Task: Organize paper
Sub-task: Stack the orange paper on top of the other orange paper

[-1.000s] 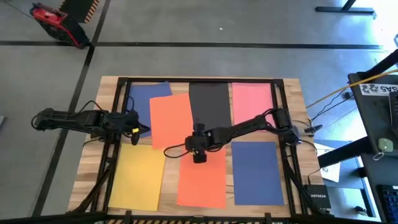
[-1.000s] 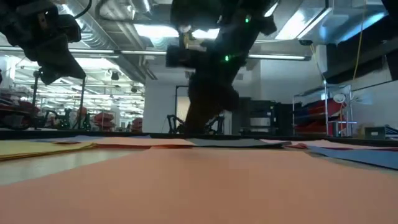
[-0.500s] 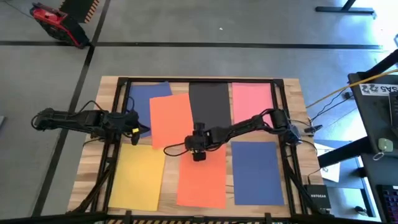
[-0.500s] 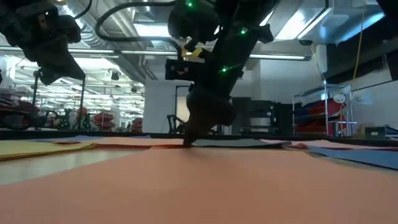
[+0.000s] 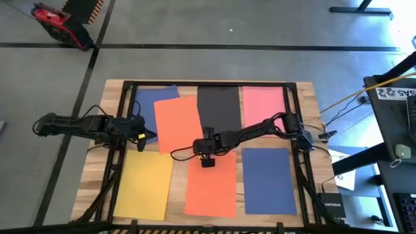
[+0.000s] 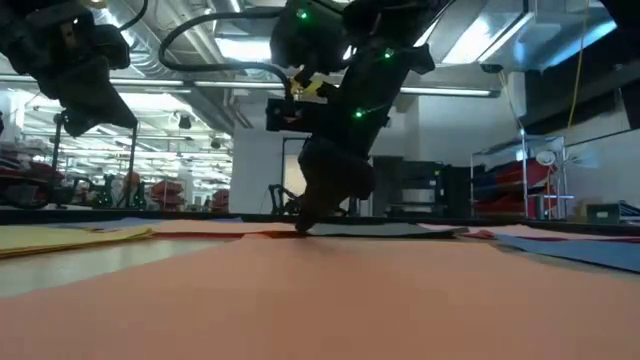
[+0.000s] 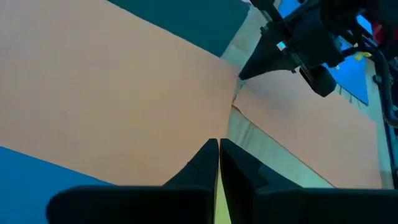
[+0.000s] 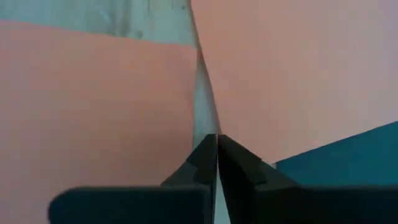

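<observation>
1. The left gripper (image 5: pixel 147 136) hangs near the left edge of the table (image 5: pixel 305 91), fingers pressed together with nothing between them, its tip above the spot where the upper orange sheet (image 5: pixel 175 123), the yellow sheet (image 5: pixel 146 182) and the bare wood meet.
2. The right gripper (image 5: pixel 203 149) is reached far across to the middle of the table, its fingers clenched on nothing, the tip down at the narrow strip of wood between the two orange sheets; in the low view it (image 6: pixel 303 226) looks to touch the surface there.
3. Along the far edge of the table, from left to right: a blue sheet (image 5: pixel 148 104) in the far left corner, partly covered by the upper orange sheet, which lies slightly tilted; then the black sheet (image 5: pixel 219 107), its left edge just beside the orange one; then the pink sheet (image 5: pixel 263 104) just beside the black one.
4. Along the near edge, from left to right: the yellow sheet in the near left corner, the lower orange sheet (image 5: pixel 211 185) in the middle, and a second blue sheet (image 5: pixel 268 179) toward the near right corner, each apart from its neighbour by a strip of wood.
5. In the left wrist view the other arm's gripper (image 7: pixel 249 68) shows with its tip at the corner of the upper orange sheet (image 7: pixel 112 93).
</observation>
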